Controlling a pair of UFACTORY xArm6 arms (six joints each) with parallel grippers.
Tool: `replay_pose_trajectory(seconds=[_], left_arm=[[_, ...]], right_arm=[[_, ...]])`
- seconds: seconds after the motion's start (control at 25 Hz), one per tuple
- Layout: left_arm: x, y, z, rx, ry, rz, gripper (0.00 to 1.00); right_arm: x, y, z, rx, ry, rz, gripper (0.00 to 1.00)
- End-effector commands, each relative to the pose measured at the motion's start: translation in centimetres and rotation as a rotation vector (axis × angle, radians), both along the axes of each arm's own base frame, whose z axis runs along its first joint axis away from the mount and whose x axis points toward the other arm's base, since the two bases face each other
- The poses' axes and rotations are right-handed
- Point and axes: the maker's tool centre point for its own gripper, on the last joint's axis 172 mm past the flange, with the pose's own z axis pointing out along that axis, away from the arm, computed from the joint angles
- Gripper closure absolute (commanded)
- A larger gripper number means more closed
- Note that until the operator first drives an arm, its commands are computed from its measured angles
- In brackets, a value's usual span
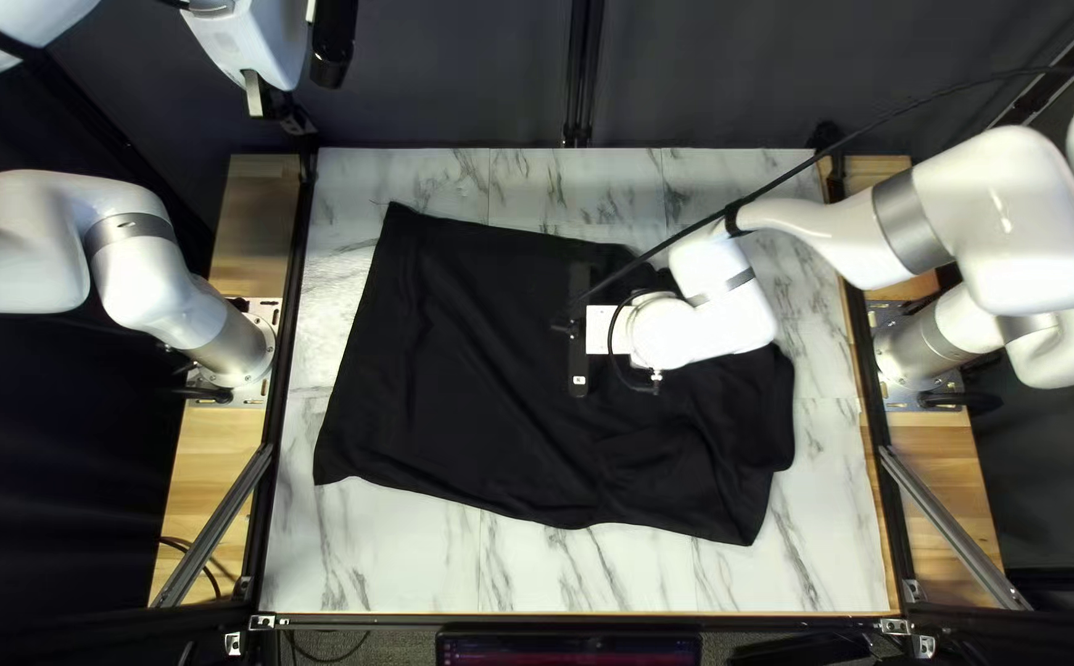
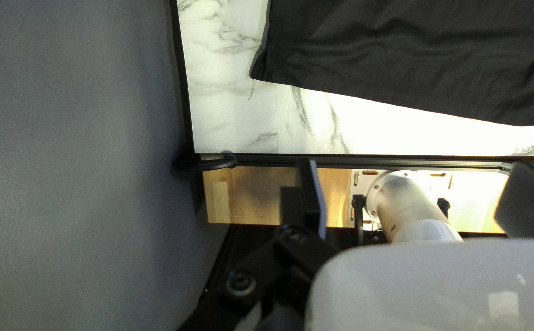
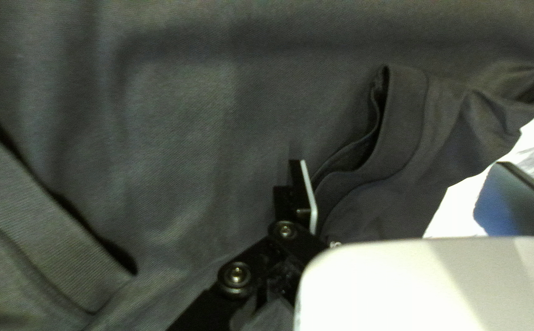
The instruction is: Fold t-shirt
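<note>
Black t-shirt (image 1: 463,370) lies broad and rumpled across the marble-patterned table (image 1: 376,543). The right claw (image 3: 402,162), empty and parted wide, is over it near a hemmed opening (image 3: 409,122), probably to pinch that edge. The left claw (image 2: 415,162), also spread and empty, is beyond the table's left side, likely giving room.

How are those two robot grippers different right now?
The left gripper is raised off past the table's left edge, while the right gripper is over the black t-shirt. Between its fingers, the left gripper has its own arm's base in view; the right gripper has t-shirt cloth there. Both are open, and neither grips the shirt.
</note>
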Motion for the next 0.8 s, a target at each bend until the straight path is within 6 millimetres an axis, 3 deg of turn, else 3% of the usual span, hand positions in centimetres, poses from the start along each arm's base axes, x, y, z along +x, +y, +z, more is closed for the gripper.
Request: replay_pose_trajectory(seconds=[0.04,0.16,0.2,0.24,0.28,0.32,0.64,0.8], left_arm=[[0.0,0.0,0.0,0.000,0.000,0.000,0.00],[0.0,0.0,0.0,0.000,0.000,0.000,0.00],[0.0,0.0,0.0,0.000,0.000,0.000,0.00],[0.0,0.0,0.0,0.000,0.000,0.000,0.00],[0.0,0.0,0.0,0.000,0.000,0.000,0.00],[0.0,0.0,0.0,0.000,0.000,0.000,0.00],[0.0,0.0,0.0,0.000,0.000,0.000,0.00],[0.0,0.0,0.0,0.000,0.000,0.000,0.00]], right_arm=[[0.3,-0.8,-1.2,0.010,0.001,-0.008,0.18],[0.1,-1.0,-2.1,0.009,0.014,-0.012,0.32],[0.0,-1.0,-2.3,0.006,0.016,-0.013,0.51],[0.0,-1.0,-2.3,0.004,0.018,-0.014,0.51],[0.0,-1.1,-2.2,-0.001,0.020,-0.016,0.92],[0.0,-1.1,-2.2,-0.003,0.020,-0.017,0.98],[-0.4,-1.9,-1.7,-0.026,0.015,-0.018,1.00],[-0.7,-1.8,-0.5,-0.037,0.011,-0.023,1.00]])
